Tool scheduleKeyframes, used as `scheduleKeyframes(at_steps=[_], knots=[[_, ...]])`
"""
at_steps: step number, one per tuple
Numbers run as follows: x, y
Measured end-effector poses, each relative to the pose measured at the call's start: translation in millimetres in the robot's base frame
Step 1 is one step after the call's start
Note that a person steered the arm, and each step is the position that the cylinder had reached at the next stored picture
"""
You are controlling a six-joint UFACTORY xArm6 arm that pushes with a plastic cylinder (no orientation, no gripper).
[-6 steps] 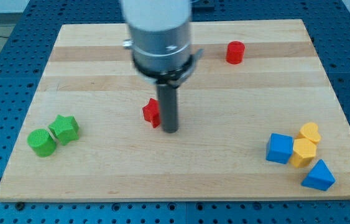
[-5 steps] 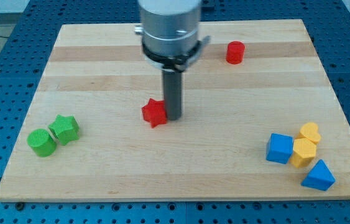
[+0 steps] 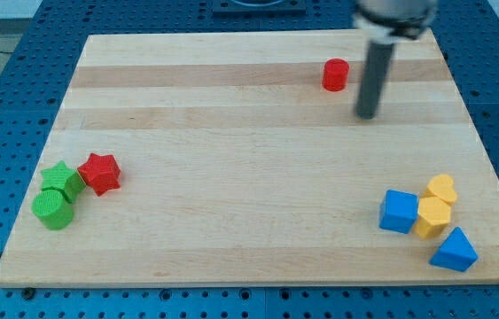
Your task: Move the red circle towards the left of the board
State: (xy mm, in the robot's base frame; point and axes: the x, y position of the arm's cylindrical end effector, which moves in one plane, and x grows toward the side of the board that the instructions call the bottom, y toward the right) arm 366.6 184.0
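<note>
The red circle (image 3: pixel 335 74) is a short red cylinder near the board's top edge, right of centre. My tip (image 3: pixel 367 114) is below and to the right of it, a short gap away and not touching. A red star (image 3: pixel 100 173) lies at the view's left, touching a green star (image 3: pixel 60 181) with a green cylinder (image 3: pixel 52 209) just below it.
At the view's lower right sit a blue cube (image 3: pixel 399 212), a yellow block (image 3: pixel 433 216), a yellow cylinder-like block (image 3: pixel 441 189) and a blue triangular block (image 3: pixel 454 251), clustered close together. The wooden board (image 3: pixel 249 142) lies on a blue perforated table.
My tip has moved from the board's middle beside the red star to the upper right near the red circle. The red star now lies far left against the green star; the green blocks have shifted.
</note>
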Motion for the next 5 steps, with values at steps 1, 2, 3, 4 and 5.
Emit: scheduleKeyframes(at_steps=[1, 2, 3, 4, 5], knots=[[-47.8, -9.1], [-45.6, -120.4], [-45.6, -130.7], [-61.5, -85.4], [-98.4, -166.5]])
